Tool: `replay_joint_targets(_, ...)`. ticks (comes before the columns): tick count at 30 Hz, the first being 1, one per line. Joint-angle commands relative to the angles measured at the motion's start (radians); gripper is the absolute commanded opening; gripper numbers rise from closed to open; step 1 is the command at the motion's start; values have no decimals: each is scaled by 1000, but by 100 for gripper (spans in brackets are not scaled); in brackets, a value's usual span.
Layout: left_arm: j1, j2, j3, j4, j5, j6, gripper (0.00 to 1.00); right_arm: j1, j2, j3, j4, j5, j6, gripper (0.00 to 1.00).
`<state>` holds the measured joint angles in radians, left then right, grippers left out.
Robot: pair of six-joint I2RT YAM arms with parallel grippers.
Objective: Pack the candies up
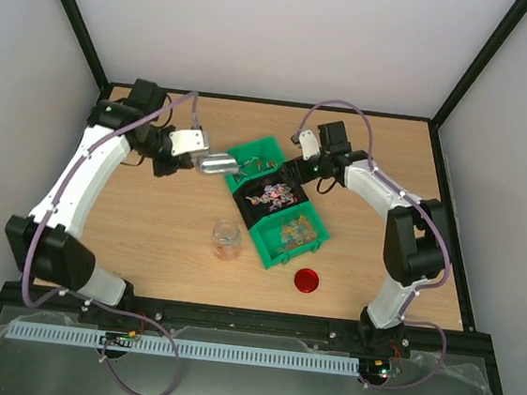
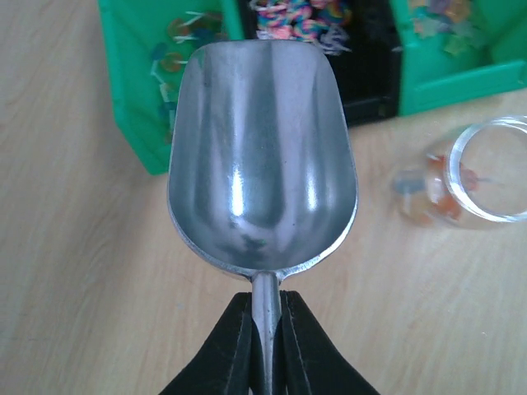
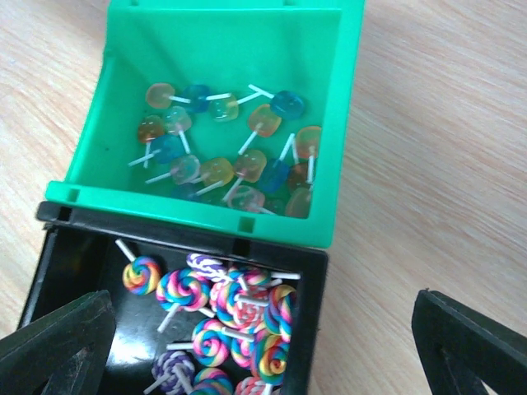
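Top external: the scoop [image 1: 218, 164] is held by the left gripper [image 1: 200, 160], mouth pointed at the bins. The candies [image 1: 274, 196] are seen in the black bin [image 1: 247, 205], just beyond the scoop's tip. The jar [image 1: 227, 240] is set nearer the bases.
Left wrist: the scoop handle is clamped between the fingers [image 2: 235, 354]. The bowl is empty, its long axis aimed at the candies [image 2: 292, 20].
Right wrist: the right gripper [image 3: 262, 337] is spread wide over the candies [image 3: 235, 317], and nothing is held.
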<state>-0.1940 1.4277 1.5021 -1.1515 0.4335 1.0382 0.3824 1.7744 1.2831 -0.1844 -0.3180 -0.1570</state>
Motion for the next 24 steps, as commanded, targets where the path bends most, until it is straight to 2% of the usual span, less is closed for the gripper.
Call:
replay_joint_targets(1, -9, 120, 122, 38, -94, -145, 2, -18, 39, 47, -58, 16, -12, 100)
replay_joint_targets(7, -63, 295, 240, -29, -244, -148, 2, -20, 65, 61, -83, 32, -16, 97)
replay_joint_targets(12, -112, 367, 265, -42, -302, -137, 2, -19, 94, 68, -104, 27, -9, 95)
replay_joint_targets(16, -161, 441, 288, -39, -400, -146, 2, -19, 121, 72, -112, 27, 3, 92)
replay_joint_targets(24, -209, 557, 363, -24, -514, -167, 2, 0, 154, 85, -110, 15, 11, 79)
